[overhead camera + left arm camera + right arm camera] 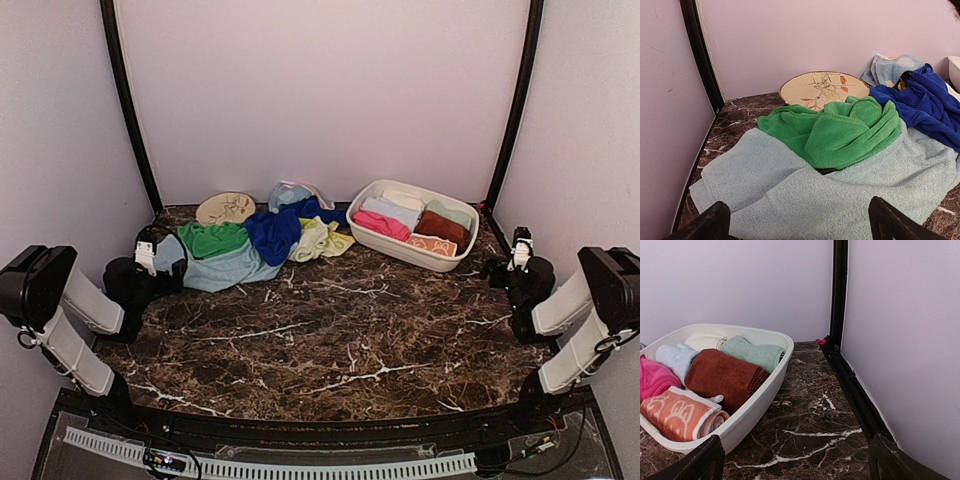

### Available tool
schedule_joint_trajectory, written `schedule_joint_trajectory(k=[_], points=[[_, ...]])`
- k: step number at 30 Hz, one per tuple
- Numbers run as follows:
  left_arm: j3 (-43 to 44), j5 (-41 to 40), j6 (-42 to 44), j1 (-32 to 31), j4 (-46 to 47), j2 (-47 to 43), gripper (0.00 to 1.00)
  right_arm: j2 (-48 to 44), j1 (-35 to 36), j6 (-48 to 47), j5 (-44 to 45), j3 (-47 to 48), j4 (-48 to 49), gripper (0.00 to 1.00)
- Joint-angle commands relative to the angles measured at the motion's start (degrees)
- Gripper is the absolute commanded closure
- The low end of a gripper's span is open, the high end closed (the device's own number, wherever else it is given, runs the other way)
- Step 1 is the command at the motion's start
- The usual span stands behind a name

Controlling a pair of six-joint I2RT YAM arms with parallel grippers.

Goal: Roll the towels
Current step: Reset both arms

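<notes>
On the far left of the dark marbled table lies a loose heap of unrolled towels: a pale blue towel spread flat at the bottom, a green towel crumpled on top of it, a royal blue towel bunched just to the right and overlapping both, and a lime-yellow towel trailing off the heap's right end. Behind the royal blue one, near the far wall, sits a light blue patterned cloth. A round tan disc rests at the far left, touching the green towel's far edge. To the right of the heap, a white oval basin holds rolled towels packed side by side: a pink roll, a rust-brown roll, a cream roll, a pale green roll and an orange patterned roll at its near end. The left end effector is open, its fingers wide apart, low over the table at the near-left edge of the pale blue towel. The right end effector is open too, low at the right side of the table, just beside the basin's right end
</notes>
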Motion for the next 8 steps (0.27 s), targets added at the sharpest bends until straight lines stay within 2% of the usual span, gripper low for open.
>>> schedule_joint_trajectory(k=[1,8], points=[[0.64,-0.5,-0.62,0.21,1.96,-0.37,0.01,0.17,-0.31,-0.44,-1.67,0.45,3.34,0.0],[0.64,-0.48,-0.62,0.21,1.8,-0.29,0.01,-0.01,-0.34,-0.43,-1.59,0.54,2.56,0.0]])
